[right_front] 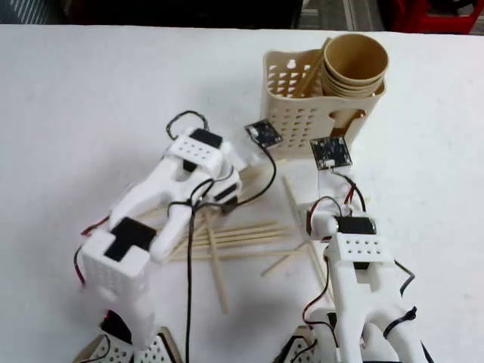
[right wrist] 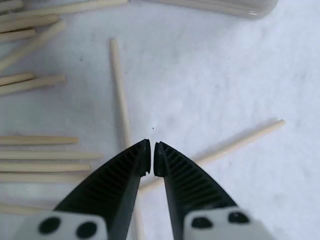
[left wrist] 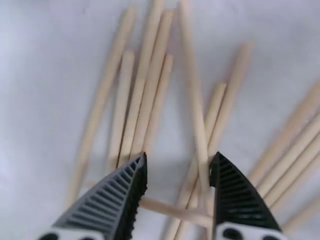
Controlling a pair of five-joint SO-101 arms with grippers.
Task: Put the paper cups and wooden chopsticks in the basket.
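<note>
Left wrist view: my left gripper (left wrist: 178,159) hangs with its fingers spread over loose wooden chopsticks (left wrist: 150,85) that lie on the table (right_front: 91,91), on the arms' side of the basket (right_front: 295,113). My right gripper (right wrist: 151,150), nearer the basket, is pressed together and pinches nothing. The stacked paper cups (right_front: 355,60) stand inside the basket, with one chopstick (right_front: 308,74) leaning beside them.

White table (right_front: 76,91); dark room behind, red object (right_front: 435,13).

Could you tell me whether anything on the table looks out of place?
Yes: many wooden chopsticks lie scattered and crossed on the table, outside the basket, where the paper cups already sit stacked.
</note>
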